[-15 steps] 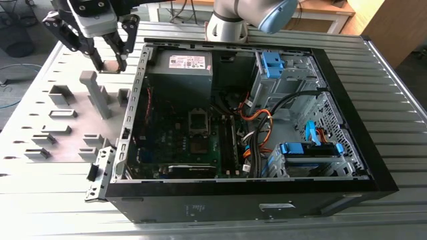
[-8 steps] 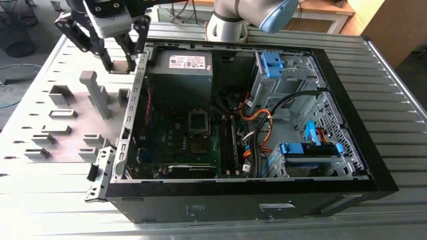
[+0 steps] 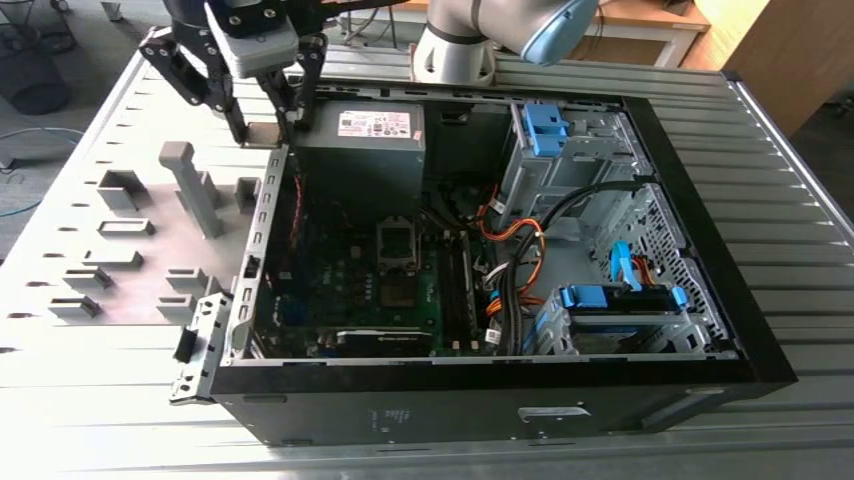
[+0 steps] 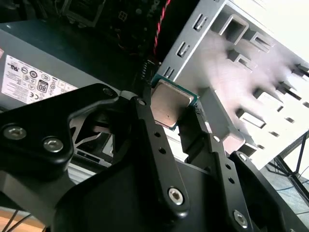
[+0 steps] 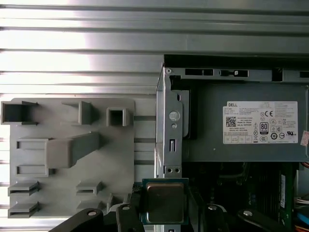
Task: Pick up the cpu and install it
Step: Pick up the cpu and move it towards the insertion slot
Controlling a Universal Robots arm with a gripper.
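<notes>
One cpu [image 4: 170, 104] in one hand [image 4: 173, 113]

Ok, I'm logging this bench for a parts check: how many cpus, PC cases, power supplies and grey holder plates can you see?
cpu, held in the gripper: 1
case: 1
power supply: 1
holder plate: 1
Total: 4

- exterior view: bright, even light, with glare on the ribbed metal table [image 3: 787, 200]
- computer case [image 3: 467, 410] interior is dim and shadowed
- second wrist view: the grey holder plate [image 4: 251, 82] is washed out and blurred
- first wrist view: soft sheen on the cpu [image 5: 165, 203] top
</notes>
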